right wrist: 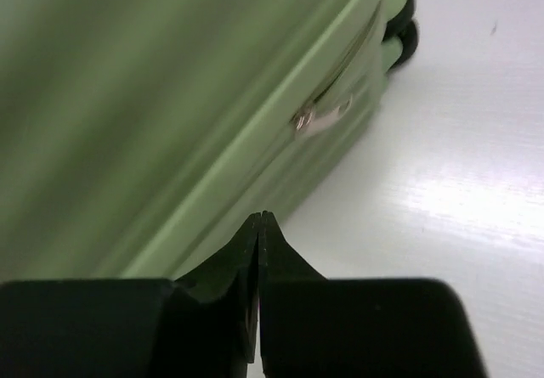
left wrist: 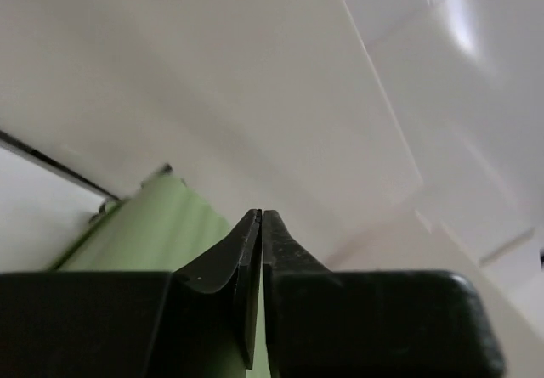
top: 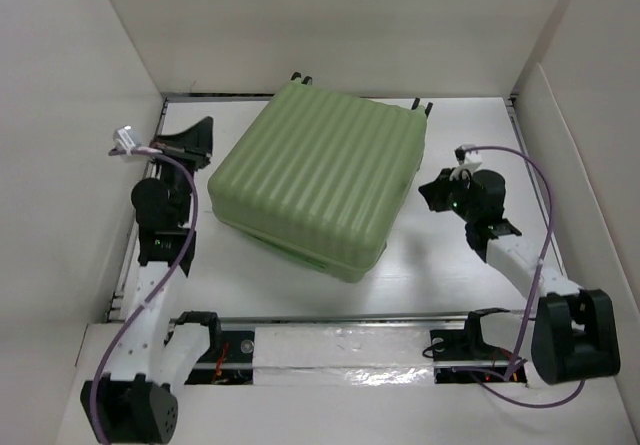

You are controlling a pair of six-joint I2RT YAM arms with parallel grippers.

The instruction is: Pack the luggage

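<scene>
Left tool (top: 206,125), right tool (top: 427,191) flank closed luggage (top: 315,180).

Ribbed matt green plastic luggage (top: 315,180), glossy white table (top: 450,265)

Left arm (top: 160,265) stretched forward along the left side, its left gripper (left wrist: 260,218) at the far end with fingers pressed flat together, holding nothing. Right arm (top: 520,260) angled inward from the right; right gripper (right wrist: 259,218) pointed left, fingers likewise touching, empty.
</scene>
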